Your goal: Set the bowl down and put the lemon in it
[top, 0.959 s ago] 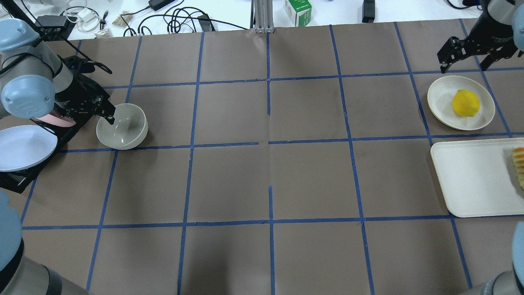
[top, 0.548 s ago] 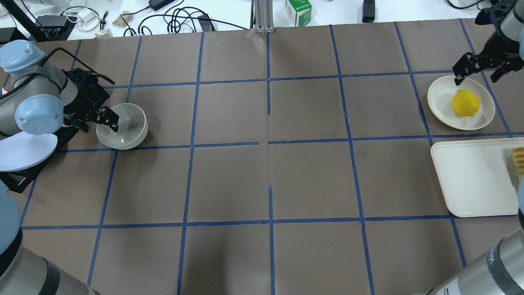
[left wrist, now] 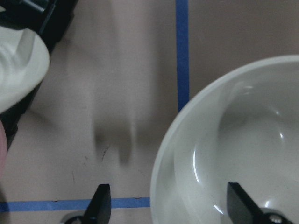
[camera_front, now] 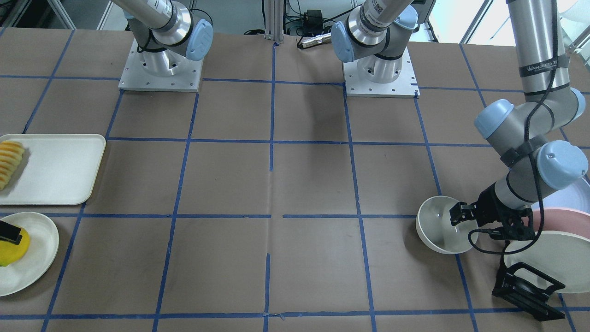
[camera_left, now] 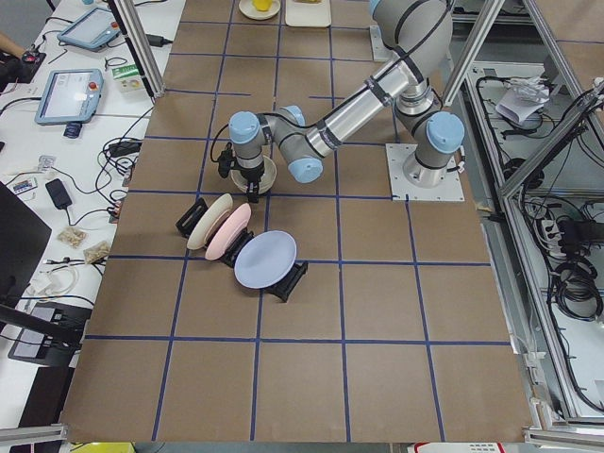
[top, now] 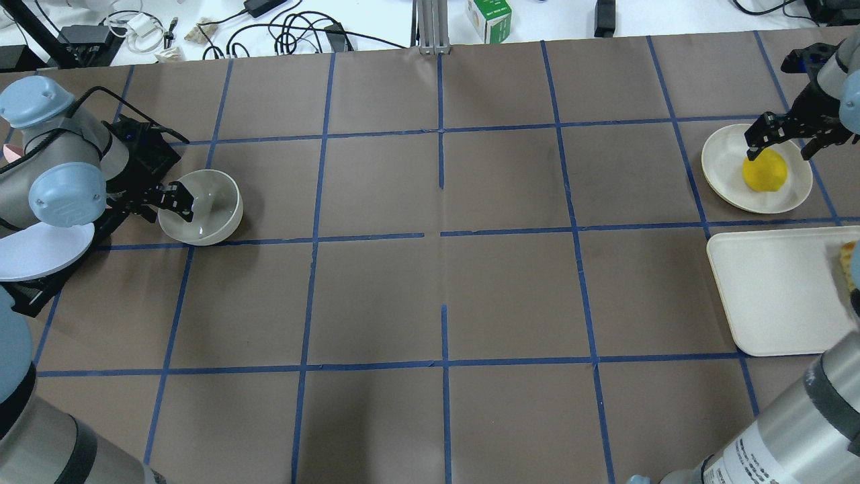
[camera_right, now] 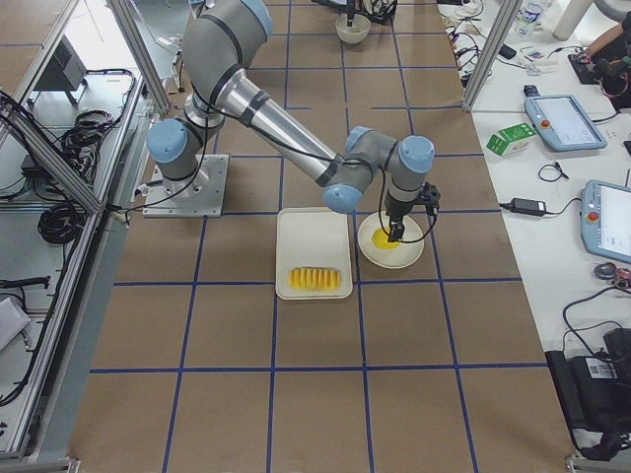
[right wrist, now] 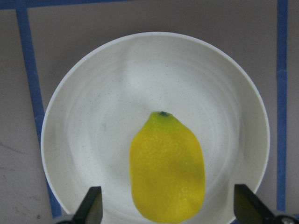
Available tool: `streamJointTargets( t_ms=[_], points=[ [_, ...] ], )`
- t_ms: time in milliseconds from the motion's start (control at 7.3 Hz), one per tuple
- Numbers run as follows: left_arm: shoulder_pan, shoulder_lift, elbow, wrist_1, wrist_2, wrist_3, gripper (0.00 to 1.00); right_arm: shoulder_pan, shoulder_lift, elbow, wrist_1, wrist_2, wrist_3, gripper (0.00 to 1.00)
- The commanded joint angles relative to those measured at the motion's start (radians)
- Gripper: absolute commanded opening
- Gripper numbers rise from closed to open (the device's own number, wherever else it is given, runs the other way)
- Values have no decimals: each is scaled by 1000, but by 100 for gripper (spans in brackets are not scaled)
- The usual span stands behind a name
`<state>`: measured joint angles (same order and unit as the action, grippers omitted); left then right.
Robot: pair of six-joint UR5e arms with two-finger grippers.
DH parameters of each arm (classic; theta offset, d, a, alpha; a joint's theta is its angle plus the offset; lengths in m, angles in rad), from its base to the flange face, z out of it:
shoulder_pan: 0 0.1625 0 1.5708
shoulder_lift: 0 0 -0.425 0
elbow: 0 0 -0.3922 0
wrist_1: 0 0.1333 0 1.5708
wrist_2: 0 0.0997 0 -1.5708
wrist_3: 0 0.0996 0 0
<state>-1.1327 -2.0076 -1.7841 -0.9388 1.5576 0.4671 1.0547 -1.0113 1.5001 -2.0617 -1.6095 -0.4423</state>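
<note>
Bowl (top: pixel 205 208): one, glossy cream and deep, standing upright on the table (top: pixel 437 289) at the robot's left end, just beside the plate rack.
Lemon (right wrist: pixel 167 179): one, bright yellow with a greenish tip, lying on its side in a shallow plate at the robot's right end, well apart from the bowl.
Left fingers (top: pixel 168 200): two, spread open and straddling the bowl's rim on the rack side. One fingertip (left wrist: pixel 240 205) is inside the bowl and the other (left wrist: pixel 99 203) is outside, over the table. In the wrist view the outer one stands clear of the wall.
Right fingers (top: pixel 779 144): two, spread open and low over the plate, one on each side of the lemon. The wrist view shows a gap between each fingertip (right wrist: pixel 91 207) and the fruit.
Shallow plate (top: pixel 725 158): one, cream and round, flat on the table, holding only the lemon.
Tray (top: pixel 772 289): one, cream and rectangular, just beside the shallow plate on the robot's side.
Ridged slices (camera_front: pixel 10 163): one row, orange-yellow, at the tray's outer end.
Racked plates: three, leaning on edge, one cream (camera_left: pixel 203 226), one pink (camera_left: pixel 231 229) and one lavender (camera_left: pixel 265 261).
Rack (camera_front: pixel 525 288): one, black.
Arms: two, each bent down over its own end of the table.
</note>
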Motion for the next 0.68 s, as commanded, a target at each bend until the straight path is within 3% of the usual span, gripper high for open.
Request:
streamJointTargets(
  t_ms=[0, 274, 411, 548],
  points=[
    [1, -5, 5, 0, -2, 4, 0, -1, 34, -1, -1, 0, 22, 100],
    [2, -8, 9, -1, -22, 4, 0, -1, 57, -15, -1, 0, 77, 100],
    [2, -8, 12, 0, -27, 2, 0, -1, 59, -18, -1, -3, 64, 76],
    [11, 19, 15, -15, -24, -2, 0, -1, 57, -18, -1, -9, 62, 29]
  ],
)
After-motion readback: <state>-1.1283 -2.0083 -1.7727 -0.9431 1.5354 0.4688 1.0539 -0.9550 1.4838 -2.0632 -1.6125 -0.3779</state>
